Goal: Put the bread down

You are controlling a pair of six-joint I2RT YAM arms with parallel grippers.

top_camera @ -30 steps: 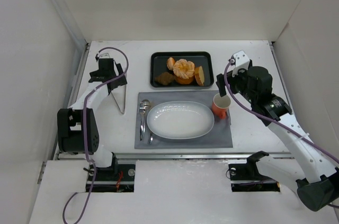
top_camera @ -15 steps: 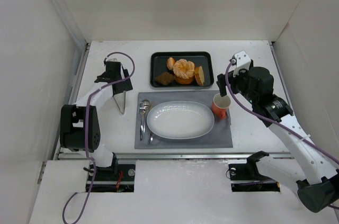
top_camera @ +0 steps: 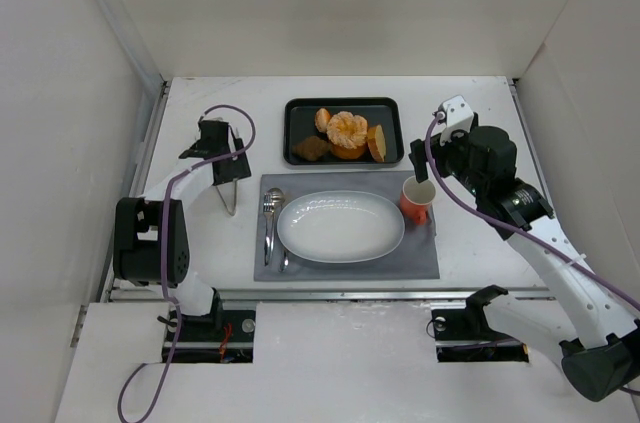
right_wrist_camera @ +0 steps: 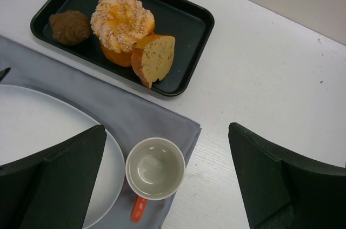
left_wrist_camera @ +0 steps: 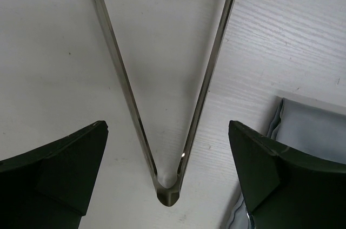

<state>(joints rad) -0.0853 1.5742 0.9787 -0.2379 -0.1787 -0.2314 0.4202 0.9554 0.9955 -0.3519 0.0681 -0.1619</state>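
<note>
The white bench (top_camera: pixel 250 93) carries a grey placemat (top_camera: pixel 420 253) at its near middle, and a bare white oval plate (top_camera: pixel 340 228) lies on the mat. Just beyond the mat's far edge sits the black tray (top_camera: pixel 300 115), its long side running left to right. Left of the mat lie steel tongs (top_camera: pixel 230 198), hinge end near and arms spreading toward the far side.

The left gripper (top_camera: pixel 232 163) hangs over that hinge end, released and wide, with a finger on either side of the tongs and clear of both arms (it grasps nothing). The right gripper (top_camera: pixel 424 175) hovers over the orange cup (top_camera: pixel 415 195) at the mat's far right corner, likewise spread and empty.

The bread (top_camera: pixel 322 120) is the sliced piece at the tray's right end, pressed against the larger segmented pastry (top_camera: pixel 347 131). Its long axis seems to run roughly near to far. From the left gripper it lies far and to the right. From the right gripper it lies beyond and to the left, much closer. I judge the tongs come first, so the reach would go rightward from the left arm.
</note>
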